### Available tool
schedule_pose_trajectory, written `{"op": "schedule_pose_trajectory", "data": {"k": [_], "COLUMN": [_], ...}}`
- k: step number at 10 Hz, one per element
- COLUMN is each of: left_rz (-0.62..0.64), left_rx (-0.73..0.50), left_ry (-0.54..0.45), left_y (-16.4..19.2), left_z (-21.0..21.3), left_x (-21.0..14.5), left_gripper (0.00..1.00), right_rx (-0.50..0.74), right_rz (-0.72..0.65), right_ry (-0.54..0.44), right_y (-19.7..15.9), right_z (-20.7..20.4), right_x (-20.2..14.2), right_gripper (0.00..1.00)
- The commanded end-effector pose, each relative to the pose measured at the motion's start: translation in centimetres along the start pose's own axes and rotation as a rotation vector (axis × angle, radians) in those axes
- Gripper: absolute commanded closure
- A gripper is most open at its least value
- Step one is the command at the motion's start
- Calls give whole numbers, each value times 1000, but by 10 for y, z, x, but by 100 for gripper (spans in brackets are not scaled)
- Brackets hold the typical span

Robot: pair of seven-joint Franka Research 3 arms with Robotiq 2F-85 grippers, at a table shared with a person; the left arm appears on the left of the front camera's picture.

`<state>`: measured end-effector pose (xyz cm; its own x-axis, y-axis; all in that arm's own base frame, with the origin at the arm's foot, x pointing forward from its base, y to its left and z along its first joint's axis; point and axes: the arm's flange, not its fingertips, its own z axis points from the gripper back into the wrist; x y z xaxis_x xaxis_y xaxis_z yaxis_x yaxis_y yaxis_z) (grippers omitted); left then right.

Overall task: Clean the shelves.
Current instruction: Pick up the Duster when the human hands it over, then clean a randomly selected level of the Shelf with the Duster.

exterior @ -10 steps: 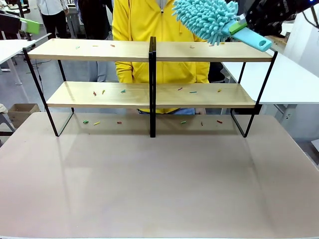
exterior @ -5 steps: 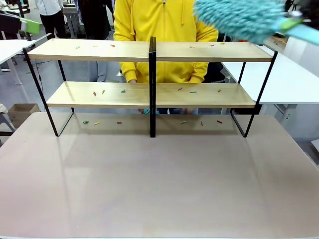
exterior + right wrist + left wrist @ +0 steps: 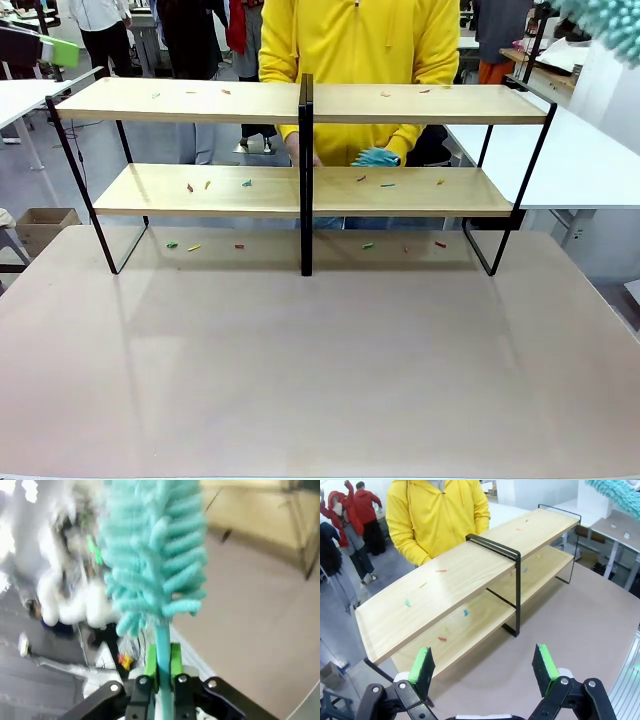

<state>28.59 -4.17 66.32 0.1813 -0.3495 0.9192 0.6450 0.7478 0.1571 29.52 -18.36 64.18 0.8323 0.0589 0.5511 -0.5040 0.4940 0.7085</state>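
**Right end effector** (image 3: 162,662): fully closed, clamping the thin teal handle of a fluffy teal microfibre duster (image 3: 155,550). The duster head stands straight out beyond the fingertips. A second ago the head hung just over the right end of the top board. It has since swung up and away, and in the front view it sits at the upper right corner, well clear of the rack.

**Left end effector** (image 3: 484,666): jaws wide apart, nothing between the green pads. It hangs off the left end of the rack, facing along it.

**Task item:** the shelves (image 3: 300,100), two long light-wood boards in a thin black metal frame, stand across the far half of the beige desk (image 3: 320,360).

**Condition:** small coloured scraps (image 3: 385,94) lie on the top board, with more on the lower board and on the desk beneath. None appears to have shifted during the last second.

**Other change:** a person in a yellow hooded top (image 3: 360,40) has stepped to the right behind the rack. One hand holds something teal (image 3: 375,157) just above the lower board.

**Assessment:** the retreat has swept nothing, so cleaning is barely begun. The duster must return to board level.
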Motion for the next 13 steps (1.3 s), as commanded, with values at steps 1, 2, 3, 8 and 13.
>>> {"op": "schedule_pose_trajectory", "data": {"k": [1, 2, 3, 8, 13], "left_rz": [8, 8, 8, 8, 8], "left_rx": [3, 3, 3, 3, 3], "left_ry": [3, 3, 3, 3, 3], "left_y": [-1, -1, -1, -1, -1], "left_z": [-1, -1, -1, -1, -1], "left_x": [0, 0, 0, 0, 0], "left_gripper": [0, 0, 0, 0, 0], "right_rx": [15, 15, 15, 15, -69], "right_rz": [81, 81, 81, 81, 39], "right_ry": [109, 109, 109, 109, 186], "right_y": [25, 25, 25, 25, 51], "right_z": [1, 1, 1, 1, -13], "right_x": [8, 8, 8, 8, 12], "right_gripper": [88, 88, 88, 88, 88]}}
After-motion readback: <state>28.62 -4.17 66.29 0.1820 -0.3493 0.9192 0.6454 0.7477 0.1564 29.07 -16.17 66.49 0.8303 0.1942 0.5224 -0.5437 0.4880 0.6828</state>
